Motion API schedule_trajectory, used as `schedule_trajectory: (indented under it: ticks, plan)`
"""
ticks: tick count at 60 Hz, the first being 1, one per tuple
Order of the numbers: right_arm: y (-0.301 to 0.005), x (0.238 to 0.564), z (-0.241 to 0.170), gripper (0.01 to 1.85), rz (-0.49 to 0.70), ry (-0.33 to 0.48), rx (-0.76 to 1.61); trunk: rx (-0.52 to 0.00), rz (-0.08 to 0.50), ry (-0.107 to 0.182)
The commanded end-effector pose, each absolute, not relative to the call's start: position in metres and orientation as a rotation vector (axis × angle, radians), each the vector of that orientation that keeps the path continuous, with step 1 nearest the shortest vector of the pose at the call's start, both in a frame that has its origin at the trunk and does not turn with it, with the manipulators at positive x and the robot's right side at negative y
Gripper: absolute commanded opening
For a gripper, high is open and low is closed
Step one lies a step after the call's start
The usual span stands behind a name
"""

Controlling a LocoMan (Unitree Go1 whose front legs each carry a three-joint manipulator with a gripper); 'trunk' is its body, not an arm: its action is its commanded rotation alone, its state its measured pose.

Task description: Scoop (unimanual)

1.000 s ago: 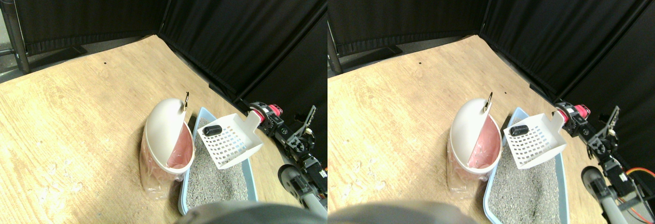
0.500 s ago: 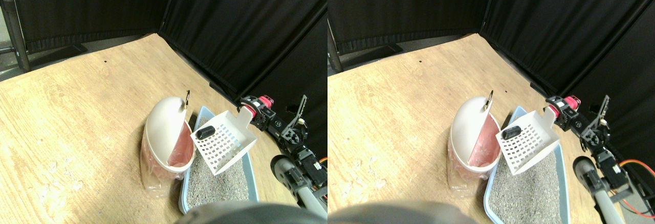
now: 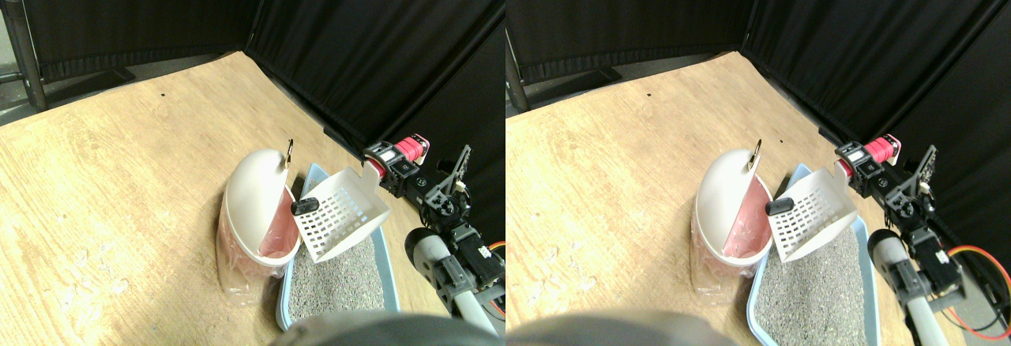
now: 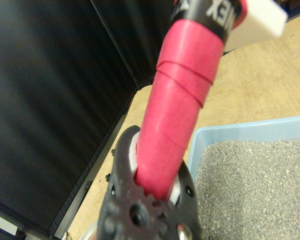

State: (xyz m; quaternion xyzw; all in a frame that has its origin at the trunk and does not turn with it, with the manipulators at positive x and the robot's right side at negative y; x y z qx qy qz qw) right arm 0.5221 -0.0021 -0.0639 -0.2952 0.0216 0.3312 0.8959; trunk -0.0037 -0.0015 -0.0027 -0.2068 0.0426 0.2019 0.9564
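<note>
We've got our right gripper (image 3: 392, 166) clamped on the pink-wrapped handle (image 4: 177, 107), the white scoop (image 3: 341, 213) tipped at the bin's (image 3: 257, 204) rim with the dark lump (image 3: 305, 204) at its lip, so we should roll gently and let it drop inside.
</note>
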Motion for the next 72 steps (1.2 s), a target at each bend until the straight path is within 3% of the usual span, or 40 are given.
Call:
schedule_trajectory:
  ticks: [1,33,50,52,60,64,67,72]
  plan:
    - [0.002,0.522,-0.055,0.06,0.695,-0.025,-0.599,-0.49,0.476,0.066]
    - [-0.011,0.525,-0.053,0.06,0.661,-0.028,-0.572,-0.48,0.462,0.068]
    - [-0.011,0.521,-0.041,0.06,0.665,-0.068,-0.621,-0.481,0.456,0.06]
    - [-0.01,0.521,-0.04,0.16,0.683,-0.082,-0.623,-0.482,0.455,0.059]
    - [-0.006,0.52,-0.037,0.25,0.676,-0.085,-0.628,-0.486,0.455,0.058]
    - [-0.005,0.52,-0.035,0.23,0.671,-0.087,-0.639,-0.49,0.457,0.055]
    - [-0.003,0.519,-0.034,0.09,0.669,-0.088,-0.647,-0.49,0.459,0.056]
    - [0.0,0.518,-0.031,0.15,0.676,-0.109,-0.679,-0.491,0.459,0.055]
